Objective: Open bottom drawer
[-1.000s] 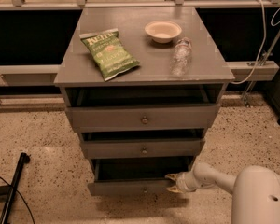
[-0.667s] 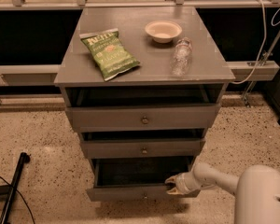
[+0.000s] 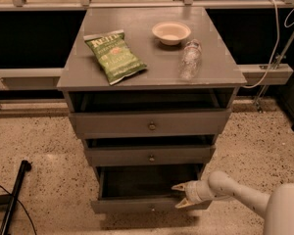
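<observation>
The grey cabinet (image 3: 220,75) has three drawers. The bottom drawer (image 3: 132,205) is pulled out the farthest, with its dark inside showing and its flat grey front near the lower edge of the view. My gripper (image 3: 181,195) is at the right end of that drawer's front, its two pale fingers spread apart, one above the front's top edge and one lower, holding nothing. The middle drawer (image 3: 151,156) and the uppermost drawer (image 3: 151,124) with brass knobs sit partly out too.
On the cabinet top lie a green chip bag (image 3: 114,55), a white bowl (image 3: 171,32) and a clear plastic bottle (image 3: 189,58) on its side. A black pole (image 3: 12,195) lies on the speckled floor at left. A railing and cables run behind.
The bottom drawer has slid further out toward the camera. My gripper has moved up a little and opened wider.
</observation>
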Action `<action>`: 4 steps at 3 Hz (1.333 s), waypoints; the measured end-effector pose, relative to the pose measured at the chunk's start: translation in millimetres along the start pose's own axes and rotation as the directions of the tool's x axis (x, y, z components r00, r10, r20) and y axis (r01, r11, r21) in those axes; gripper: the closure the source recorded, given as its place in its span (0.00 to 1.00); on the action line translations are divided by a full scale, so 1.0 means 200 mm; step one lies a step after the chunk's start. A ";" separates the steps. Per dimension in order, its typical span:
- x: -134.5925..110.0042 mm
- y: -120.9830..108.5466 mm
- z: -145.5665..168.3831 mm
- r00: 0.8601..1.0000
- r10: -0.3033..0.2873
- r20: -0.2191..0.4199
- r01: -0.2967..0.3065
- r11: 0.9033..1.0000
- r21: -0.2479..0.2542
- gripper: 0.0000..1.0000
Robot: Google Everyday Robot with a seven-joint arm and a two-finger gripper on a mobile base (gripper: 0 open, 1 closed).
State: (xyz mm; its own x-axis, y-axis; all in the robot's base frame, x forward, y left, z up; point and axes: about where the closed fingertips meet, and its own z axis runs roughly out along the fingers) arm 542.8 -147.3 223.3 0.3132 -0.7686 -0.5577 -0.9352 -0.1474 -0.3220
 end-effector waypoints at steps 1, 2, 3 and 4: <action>-0.01 -0.01 -0.01 1.000 -0.011 0.013 0.011 1.000 0.011 0.15; -0.01 -0.01 -0.01 1.000 -0.011 0.013 0.011 1.000 0.011 0.00; -0.01 -0.01 -0.01 1.000 -0.011 0.013 0.011 1.000 0.011 0.00; -0.08 -0.01 -0.03 0.999 -0.048 -0.008 0.048 0.999 -0.009 0.00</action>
State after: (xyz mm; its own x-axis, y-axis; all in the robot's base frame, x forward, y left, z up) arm 539.7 -138.6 237.0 0.3567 -0.7653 -0.5358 -0.9206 -0.1901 -0.3412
